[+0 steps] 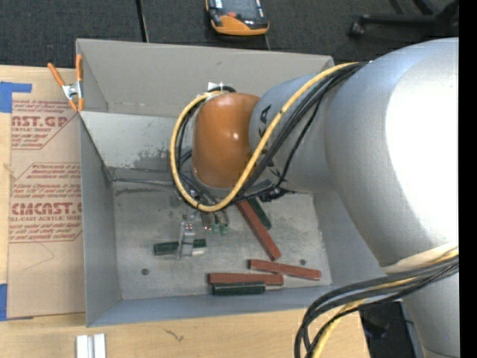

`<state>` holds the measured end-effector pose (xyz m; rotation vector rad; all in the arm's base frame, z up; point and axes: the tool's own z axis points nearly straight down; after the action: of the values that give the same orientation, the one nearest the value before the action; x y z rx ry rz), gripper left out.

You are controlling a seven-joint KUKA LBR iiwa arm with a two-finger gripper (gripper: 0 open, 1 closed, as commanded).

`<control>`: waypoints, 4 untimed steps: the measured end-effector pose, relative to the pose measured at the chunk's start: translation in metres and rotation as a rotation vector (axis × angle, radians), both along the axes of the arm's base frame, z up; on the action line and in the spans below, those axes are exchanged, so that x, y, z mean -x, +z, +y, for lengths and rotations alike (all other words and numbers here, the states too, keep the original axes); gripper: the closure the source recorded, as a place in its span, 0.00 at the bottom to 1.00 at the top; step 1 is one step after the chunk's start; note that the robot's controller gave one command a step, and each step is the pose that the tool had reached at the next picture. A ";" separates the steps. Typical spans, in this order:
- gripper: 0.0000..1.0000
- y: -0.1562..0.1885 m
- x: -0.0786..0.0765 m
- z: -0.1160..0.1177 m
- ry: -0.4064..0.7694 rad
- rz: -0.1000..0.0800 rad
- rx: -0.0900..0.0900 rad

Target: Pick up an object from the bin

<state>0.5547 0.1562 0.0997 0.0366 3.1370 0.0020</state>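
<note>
We see the arm bent steeply down into the bin (98, 222), with its gripper (191, 237) just beside a small dark green block (165, 249). We cannot tell whether it is clenched or released. Red-brown sticks (285, 270) lie well apart from that block.

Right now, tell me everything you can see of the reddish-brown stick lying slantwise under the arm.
The reddish-brown stick is long, thin and straight, matte like painted wood or plastic. It lies flat on the bin floor, right of middle, slanting from upper left down to lower right. Its upper end passes under the arm's cables. A dark green strip lies against its upper part.
</note>
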 end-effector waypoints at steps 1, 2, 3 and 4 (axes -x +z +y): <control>0.00 -0.030 0.022 -0.007 -0.093 0.005 0.000; 1.00 -0.038 0.030 -0.008 -0.069 0.001 0.000; 1.00 -0.037 0.029 -0.008 -0.066 0.002 0.000; 1.00 -0.034 0.030 -0.008 -0.065 0.005 0.001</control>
<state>0.5244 0.1478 0.0660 0.1395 3.1393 -0.0004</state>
